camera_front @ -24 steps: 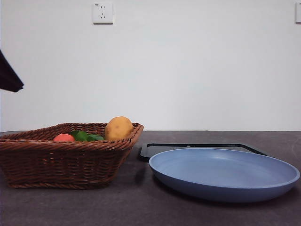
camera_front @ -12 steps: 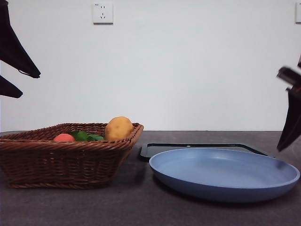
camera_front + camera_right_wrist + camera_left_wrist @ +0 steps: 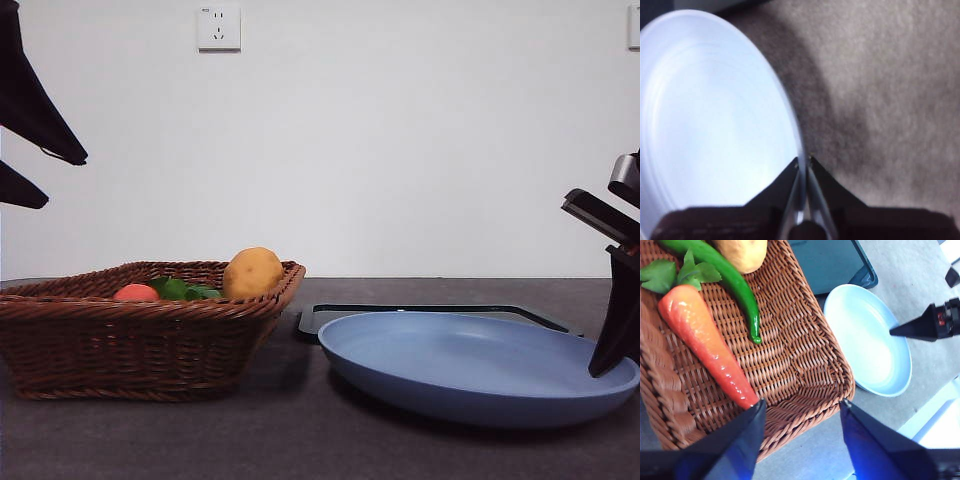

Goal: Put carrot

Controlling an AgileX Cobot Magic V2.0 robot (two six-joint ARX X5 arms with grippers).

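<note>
Left gripper (image 3: pixel 800 407): jaws spread wide, holding nothing, poised above the near edge of the wicker basket (image 3: pixel 805 360). In the front view it showed as two black tips (image 3: pixel 35 130) at the upper left, well above the basket (image 3: pixel 140 340).

Carrot (image 3: pixel 705 345): glossy orange-red, tapered, lay flat on the basket floor with its pointed tip just beside one jaw of the left gripper and its green leaves (image 3: pixel 677 272) at the end farthest from that gripper. From the front only a patch of orange (image 3: pixel 135 293) and some green showed above the basket rim.

Green pepper (image 3: pixel 732 282): long and slender, lay alongside the carrot on the side away from the basket wall, its tip pointing toward the left gripper; whether the two touched could not be told.

Potato (image 3: pixel 252 272): tan-yellow, sat in the basket corner farthest from the left gripper, beyond the pepper.

Right gripper (image 3: pixel 804 162): jaws pressed nearly together over the rim of the blue plate (image 3: pixel 705 130), the rim's thin edge between them. In the front view it stood at the plate's right rim (image 3: pixel 615 345).

Blue plate (image 3: pixel 470 365): rested on the table (image 3: pixel 300 440) beside the basket, apart from it.

Dark tray (image 3: pixel 420 315): lay behind the plate.
</note>
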